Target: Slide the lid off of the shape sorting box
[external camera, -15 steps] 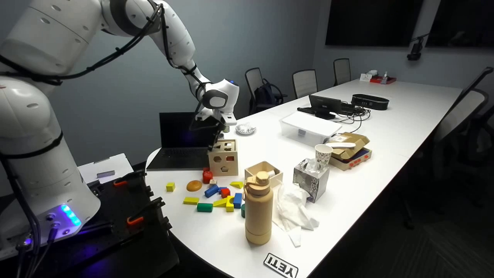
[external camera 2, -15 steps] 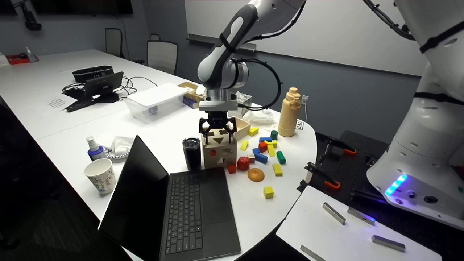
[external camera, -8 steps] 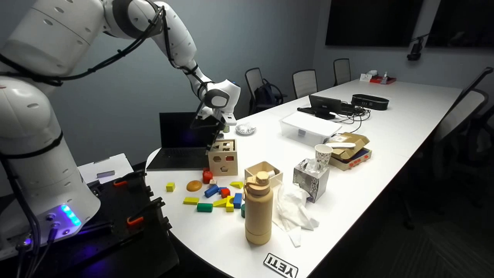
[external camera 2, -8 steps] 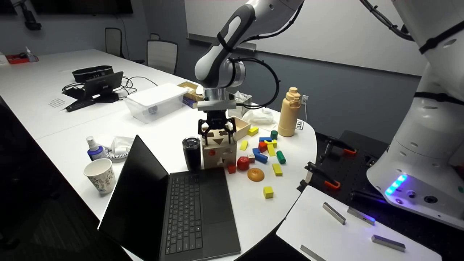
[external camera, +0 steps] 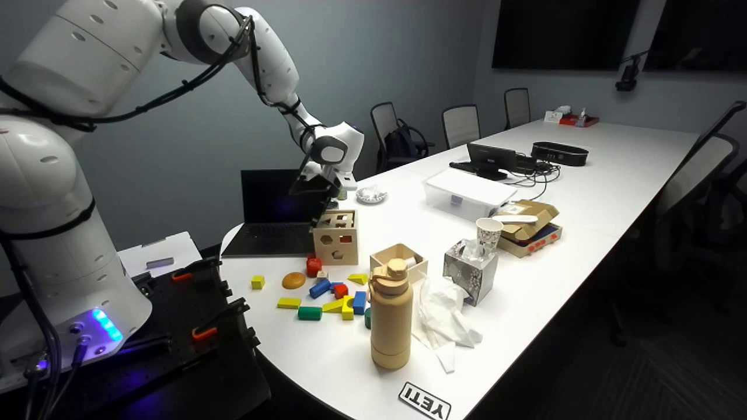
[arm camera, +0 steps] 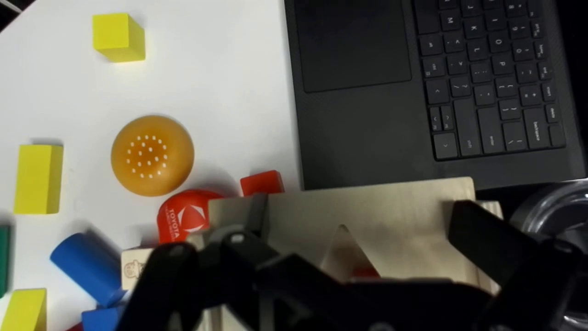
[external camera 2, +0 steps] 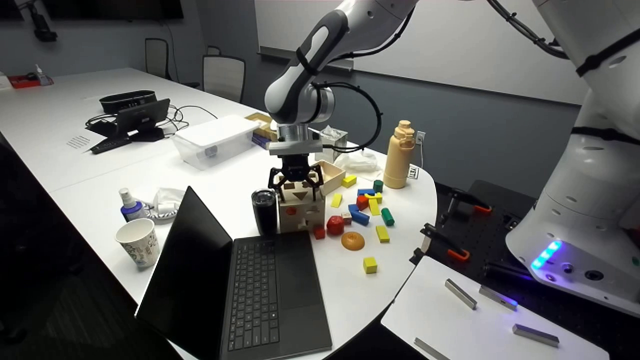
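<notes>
Jaws spread, pointing down over lid [arm camera: 399,225] (contact unclear) | arm [external camera: 274,64] arched outward | lid atop box [external camera: 336,246]

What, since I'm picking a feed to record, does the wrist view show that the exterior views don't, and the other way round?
Only the wrist view: readable TOYOTA lettering on the round red piece, and legible marks on the laptop's keys.
Only the exterior views: tan bottle, tissue box, clear bin, laptop's screen.
Both: the shape sorting box, its lid, the hand, the laptop and the orange bun-shaped piece.
</notes>
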Tool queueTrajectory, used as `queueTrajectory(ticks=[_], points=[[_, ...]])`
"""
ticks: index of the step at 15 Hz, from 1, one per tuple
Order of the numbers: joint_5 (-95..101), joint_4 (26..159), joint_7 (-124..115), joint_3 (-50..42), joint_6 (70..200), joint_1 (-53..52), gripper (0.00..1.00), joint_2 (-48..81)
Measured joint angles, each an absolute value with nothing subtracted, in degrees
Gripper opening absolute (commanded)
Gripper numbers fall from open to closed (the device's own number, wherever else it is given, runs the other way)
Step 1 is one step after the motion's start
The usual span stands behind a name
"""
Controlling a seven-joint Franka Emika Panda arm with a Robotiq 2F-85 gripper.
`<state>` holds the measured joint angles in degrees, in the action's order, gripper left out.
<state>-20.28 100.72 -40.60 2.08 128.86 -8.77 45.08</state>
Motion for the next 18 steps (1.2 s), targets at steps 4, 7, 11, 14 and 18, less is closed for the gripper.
queueTrajectory(ticks=[4,7,11,14,18], points=[[-20.42,100.18,-39.57,2.52,128.35,-8.71,1.0,45.38],[-20.59,99.88,-38.68,2.91,127.98,-8.67,1.0,45.58],[-21.4,99.5,-36.65,4.17,127.63,-8.2,1.0,45.97],[-21.97,99.2,-35.17,4.92,127.27,-7.84,1.0,46.27],[-22.31,98.5,-34.24,5.2,126.65,-7.66,1.0,46.7]])
